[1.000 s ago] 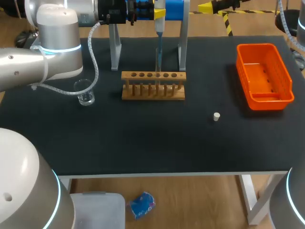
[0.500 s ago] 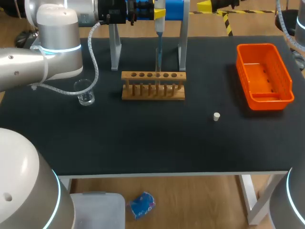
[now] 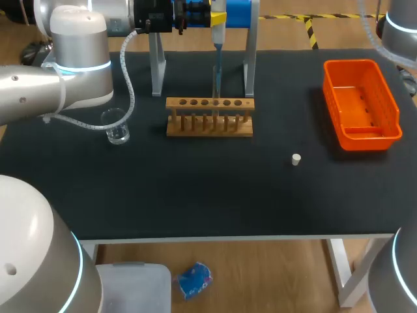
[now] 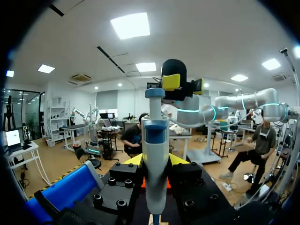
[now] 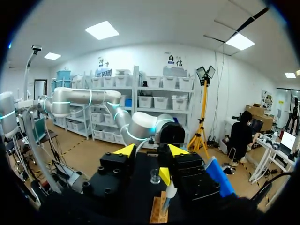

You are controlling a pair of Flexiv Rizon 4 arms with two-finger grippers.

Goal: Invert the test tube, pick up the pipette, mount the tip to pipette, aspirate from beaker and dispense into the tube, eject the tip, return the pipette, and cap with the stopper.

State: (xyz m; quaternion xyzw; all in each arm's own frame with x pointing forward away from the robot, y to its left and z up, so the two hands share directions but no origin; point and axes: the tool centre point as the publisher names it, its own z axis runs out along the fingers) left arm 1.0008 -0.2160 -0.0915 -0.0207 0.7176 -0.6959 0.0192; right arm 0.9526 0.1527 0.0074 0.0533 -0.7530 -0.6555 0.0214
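Note:
My left gripper (image 3: 218,14) is at the back of the table, shut on the white and blue pipette (image 3: 217,62), which hangs upright between the grey posts of its stand (image 3: 249,62) just behind the wooden tube rack (image 3: 209,117). In the left wrist view the pipette (image 4: 154,136) sits clamped between the yellow tips of that gripper (image 4: 154,161). The glass beaker (image 3: 116,128) stands left of the rack. A small white stopper (image 3: 296,159) lies to its front right. My right gripper (image 5: 152,151) hovers high, open and empty, facing the rack (image 5: 159,213). A clear test tube stands in the rack.
An orange bin (image 3: 360,104) sits at the table's right side. My left arm's large links (image 3: 78,59) overhang the left part of the table near the beaker, with a cable looping down beside it.
The right arm's link at the far right corner has shifted a little to the left. The left arm, pipette, rack, beaker and stopper have not moved.

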